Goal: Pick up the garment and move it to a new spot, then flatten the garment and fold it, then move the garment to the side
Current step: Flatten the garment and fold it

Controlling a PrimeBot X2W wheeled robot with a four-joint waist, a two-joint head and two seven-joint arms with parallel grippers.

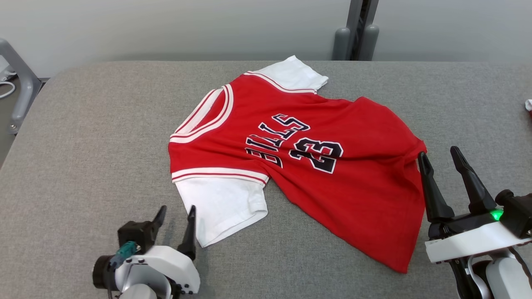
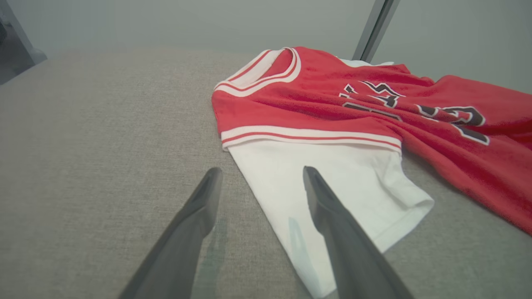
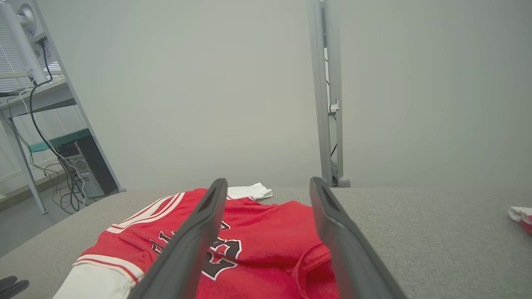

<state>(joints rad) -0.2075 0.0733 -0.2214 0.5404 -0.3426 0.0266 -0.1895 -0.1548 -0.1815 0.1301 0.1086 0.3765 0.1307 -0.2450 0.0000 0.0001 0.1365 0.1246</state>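
Red basketball jersey [image 1: 291,158] lies spread across the middle of the frame on the grey woven table [image 1: 75,137], collar to the left, its soft knit rumpled into diagonal folds below the dark block "23". White ribbed trim rings the neck and armholes, and white short sleeves stick out at top centre and lower left. Left gripper [image 1: 177,209], lower left: slim dark fingers spread wide, empty, one just beside the white sleeve's cuff. Right gripper [image 1: 437,152], lower right: tapered fingers wide apart too, holding nothing, inner tip right at the crumpled red hem corner, contact I cannot tell. Small red-and-white scrap [image 1: 528,106] at the right edge
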